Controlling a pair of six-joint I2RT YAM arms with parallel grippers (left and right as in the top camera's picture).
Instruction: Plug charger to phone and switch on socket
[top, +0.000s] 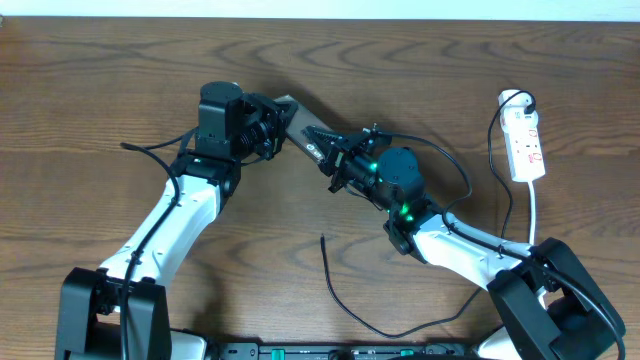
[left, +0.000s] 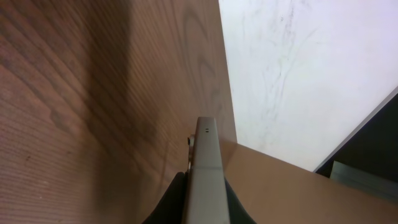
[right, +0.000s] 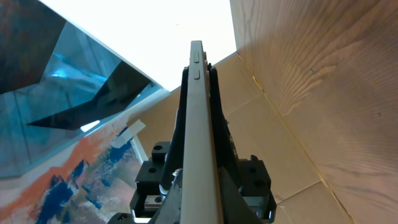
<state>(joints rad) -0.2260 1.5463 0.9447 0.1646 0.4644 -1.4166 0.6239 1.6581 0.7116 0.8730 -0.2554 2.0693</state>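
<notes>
My left gripper (top: 280, 122) and right gripper (top: 333, 160) both clamp the phone (top: 303, 128); only overhead shows the charger (top: 327, 275) lying near the front edge.

Soft light; broad shadow on table (left: 74, 93) beside the phone (left: 205, 180); right wrist view glares white.

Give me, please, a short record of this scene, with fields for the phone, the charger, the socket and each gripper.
phone: held between both grippers, seen edge-on in both wrist views
left gripper: shut on the phone
right gripper: shut on the phone
charger: loose on the table, near end apart from the phone, not yet plugged into the phone
socket: at the table's right side, no gripper on it; switch state too small to tell
</notes>
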